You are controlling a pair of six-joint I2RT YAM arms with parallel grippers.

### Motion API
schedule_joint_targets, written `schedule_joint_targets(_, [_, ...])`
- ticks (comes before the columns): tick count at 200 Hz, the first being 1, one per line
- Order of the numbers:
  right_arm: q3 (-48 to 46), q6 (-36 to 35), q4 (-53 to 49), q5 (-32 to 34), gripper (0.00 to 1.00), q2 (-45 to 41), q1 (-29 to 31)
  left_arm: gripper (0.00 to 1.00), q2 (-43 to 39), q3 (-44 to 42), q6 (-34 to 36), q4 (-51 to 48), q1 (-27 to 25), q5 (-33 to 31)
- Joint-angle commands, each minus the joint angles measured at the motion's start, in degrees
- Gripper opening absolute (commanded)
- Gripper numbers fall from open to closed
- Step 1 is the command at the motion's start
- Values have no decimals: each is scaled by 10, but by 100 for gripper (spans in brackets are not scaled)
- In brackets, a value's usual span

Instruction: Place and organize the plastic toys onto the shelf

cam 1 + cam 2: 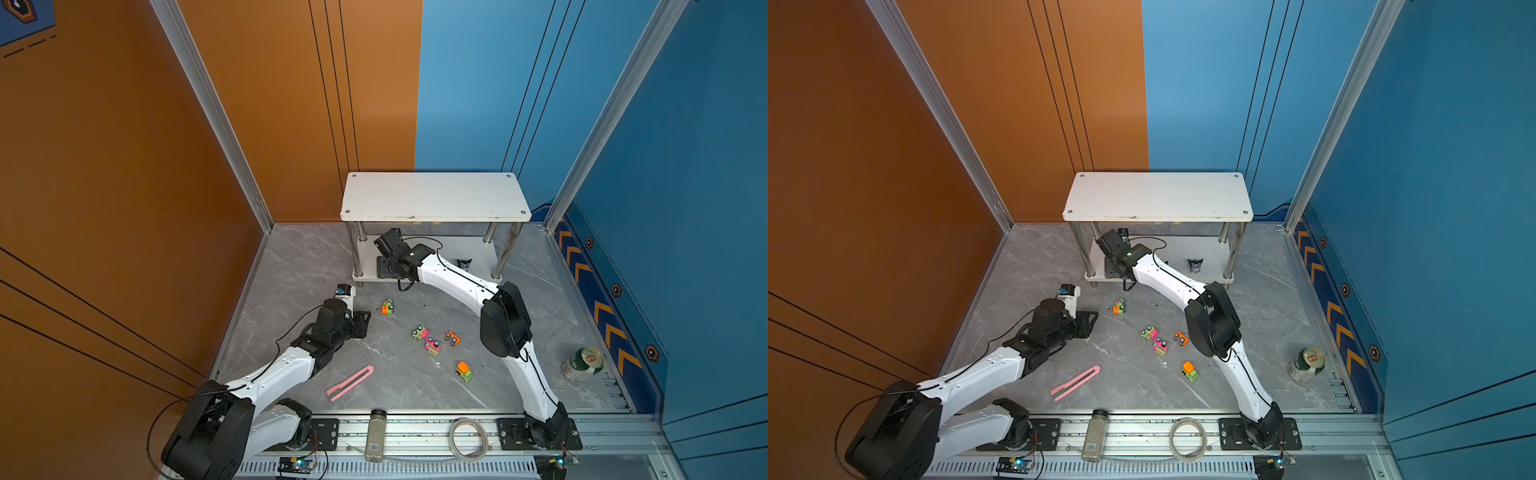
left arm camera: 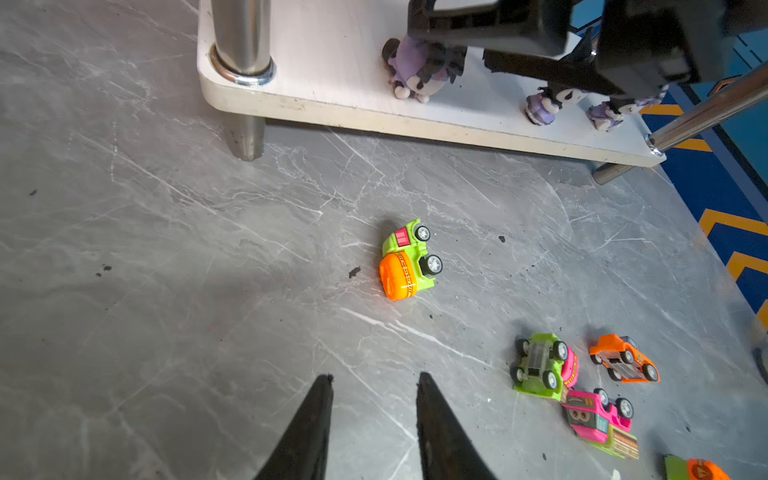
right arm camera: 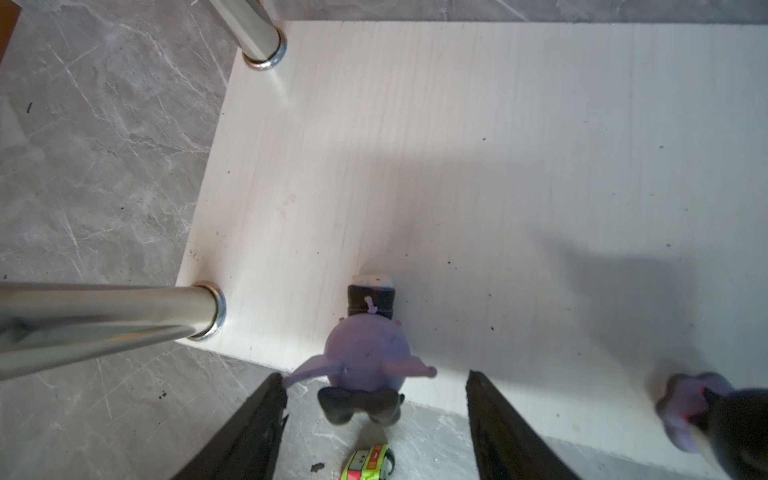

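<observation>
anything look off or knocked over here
Yes. The green toy car with an orange drum lies on its side on the floor in front of the white two-tier shelf. Further off, the green-and-pink car and the orange car are tipped on their sides.

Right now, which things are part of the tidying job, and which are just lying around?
For the job:
- the shelf
- five toy cars on the floor
- three purple figurines on the shelf's lower board

Just lying about:
- the pink strip
- the grey bottle
- the green can
- the roll of tape
</observation>
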Motion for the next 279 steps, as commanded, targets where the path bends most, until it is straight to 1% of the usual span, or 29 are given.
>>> schedule_joint_targets(1, [29,-9,6,-14,71,23,-4,36,-1,-1,4,-8,5,-1])
schedule_joint_targets(40, [52,-16,6,-36,70,42,-7,36,13,4,9,-7,6,-1])
schedule_joint_targets(70, [55,-15,6,-36,68,49,-7,36,27,8,8,0,5,6])
schedule_joint_targets(151, [53,-16,15,-37,55,54,-7,36,25,6,8,0,7,6])
schedule_joint_targets(196, [43,-17,16,-12,51,48,-4,36,30,6,8,3,7,7])
schedule_joint_targets(235, [15,-8,31,12,39,28,-3,36,30,6,8,3,8,8])
schedule_joint_targets(279, [-16,15,40,34,34,7,-4,36,28,6,8,4,8,10])
